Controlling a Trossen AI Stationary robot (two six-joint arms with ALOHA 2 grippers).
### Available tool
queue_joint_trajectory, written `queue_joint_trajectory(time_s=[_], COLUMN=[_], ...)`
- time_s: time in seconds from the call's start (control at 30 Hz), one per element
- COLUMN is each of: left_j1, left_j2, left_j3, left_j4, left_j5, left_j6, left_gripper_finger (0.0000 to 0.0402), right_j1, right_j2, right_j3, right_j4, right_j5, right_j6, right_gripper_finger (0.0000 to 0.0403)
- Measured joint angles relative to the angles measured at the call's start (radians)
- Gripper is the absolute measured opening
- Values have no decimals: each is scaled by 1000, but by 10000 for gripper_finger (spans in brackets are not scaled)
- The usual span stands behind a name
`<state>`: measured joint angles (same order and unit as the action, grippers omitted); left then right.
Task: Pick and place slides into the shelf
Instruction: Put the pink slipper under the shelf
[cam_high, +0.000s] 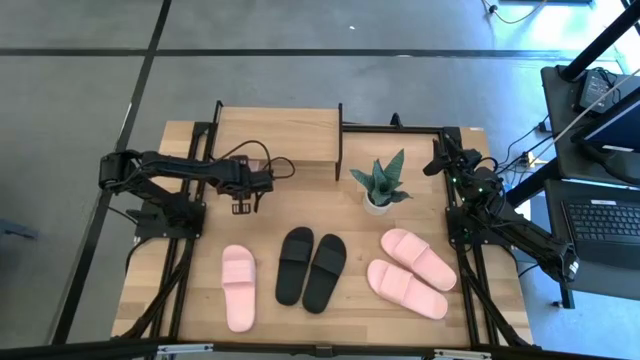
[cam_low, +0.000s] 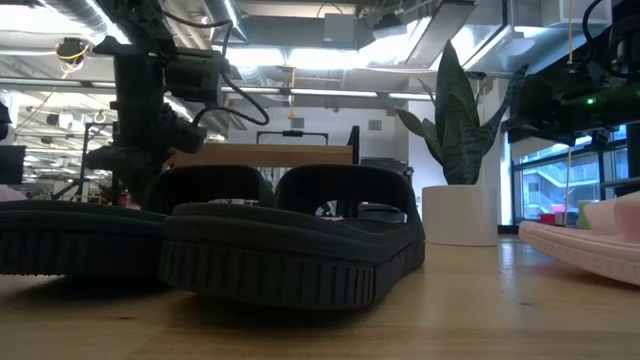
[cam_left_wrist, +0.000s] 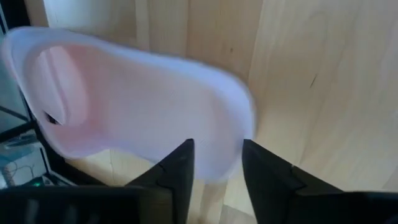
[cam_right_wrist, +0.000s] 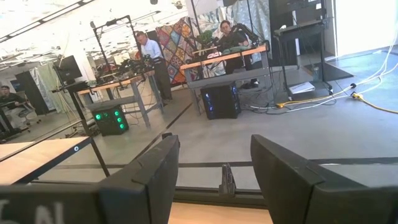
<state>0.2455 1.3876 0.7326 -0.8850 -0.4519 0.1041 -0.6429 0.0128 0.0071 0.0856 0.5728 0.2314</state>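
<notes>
The shelf (cam_high: 278, 135) stands at the far middle of the table, its wood top board (cam_low: 262, 153) on a black frame. Two black slides (cam_high: 310, 268) lie side by side near the middle and fill the low view (cam_low: 290, 250). One pink slide (cam_high: 238, 285) lies left of them, and a pink pair (cam_high: 410, 273) lies to the right. My left gripper (cam_high: 243, 207) hangs open just in front of the shelf. Its wrist view shows the single pink slide (cam_left_wrist: 137, 106), blurred, crosswise beyond the fingers (cam_left_wrist: 217, 144). My right gripper (cam_high: 440, 160) waits open at the far right corner (cam_right_wrist: 214, 146). My left gripper has the pink slide's rounded end (cam_left_wrist: 221, 165) showing between and behind its open fingertips. I cannot tell whether the fingers touch it. The slide faces the camera with its strap (cam_left_wrist: 59, 84) at the end away from the fingers, over light wood.
A potted plant (cam_high: 378, 190) in a white pot (cam_low: 460, 215) stands right of the shelf, behind the slides. A black frame runs around the table edges. A cart with a laptop (cam_high: 605, 220) stands off the right side. People sit at desks in the room (cam_right_wrist: 149, 46).
</notes>
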Motion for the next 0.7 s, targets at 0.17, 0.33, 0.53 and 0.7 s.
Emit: queue_joint_trajectory(time_s=[0.17, 0.33, 0.53, 0.7], left_j1=[-1, -19, -83, -145], left_j2=[0, -1, -8, -16], left_j3=[0, 0, 32, 119], left_j4=[-8, -42, -77, -169], left_j5=[1, 5, 49, 216], left_j6=[-16, -58, -129, -243], left_gripper_finger=[170, 177, 177, 177], right_j1=[0, 0, 0, 0], right_j2=[0, 0, 0, 0], right_j3=[0, 0, 0, 0], right_j4=[0, 0, 0, 0], right_j5=[0, 0, 0, 0], right_j6=[0, 0, 0, 16], right_gripper_finger=[200, 200, 200, 200])
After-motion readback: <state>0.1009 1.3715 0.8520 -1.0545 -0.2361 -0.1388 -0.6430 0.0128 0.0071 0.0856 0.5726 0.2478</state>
